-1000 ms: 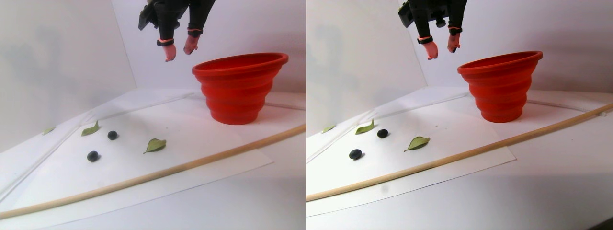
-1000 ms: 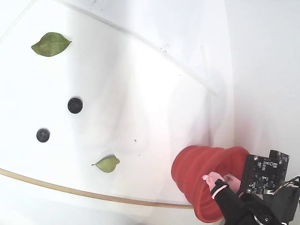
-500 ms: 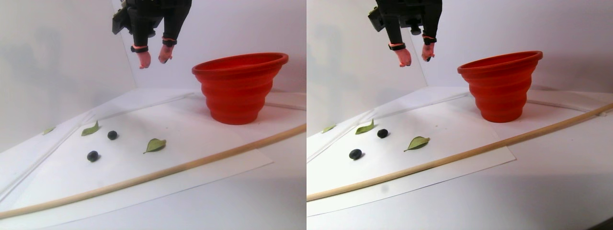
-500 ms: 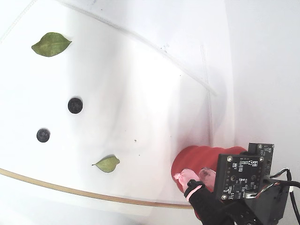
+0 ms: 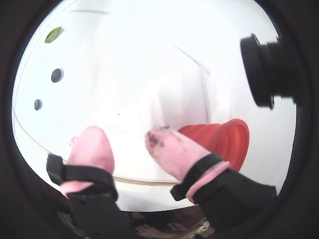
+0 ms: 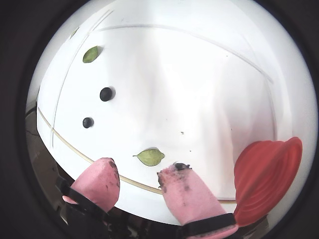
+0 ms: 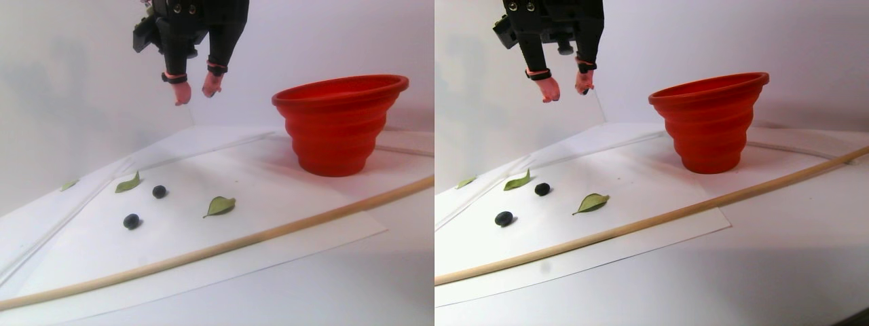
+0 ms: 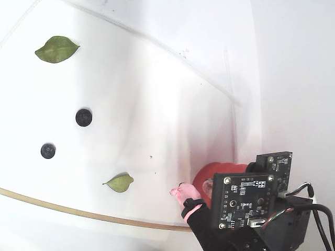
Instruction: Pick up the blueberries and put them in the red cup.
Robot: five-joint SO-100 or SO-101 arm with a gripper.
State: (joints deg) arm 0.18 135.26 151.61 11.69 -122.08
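Observation:
Two blueberries lie apart on the white paper, one [image 7: 159, 191] nearer the back and one [image 7: 131, 221] nearer the front; the fixed view shows them [image 8: 84, 117] [image 8: 48, 150] at the left. The red cup [image 7: 339, 125] stands upright at the right, partly hidden by the arm in the fixed view [image 8: 205, 175]. My gripper [image 7: 197, 90] hangs high in the air, left of the cup's rim and well above the paper. It is open, with nothing between its pink fingertips [image 6: 104, 172]. In a wrist view the berries [image 6: 106, 93] [image 6: 88, 122] are far ahead of the gripper [image 6: 140, 172].
Green leaves lie on the paper: one [image 7: 220, 205] right of the berries, one [image 7: 127, 183] behind them, a small one [image 7: 68, 184] farther left. A long wooden stick [image 7: 271, 231] crosses the paper's front edge. White walls stand close behind.
The open gripper has swung left, away from above the red cup, and come down a little. The blueberries and the cup have not moved.

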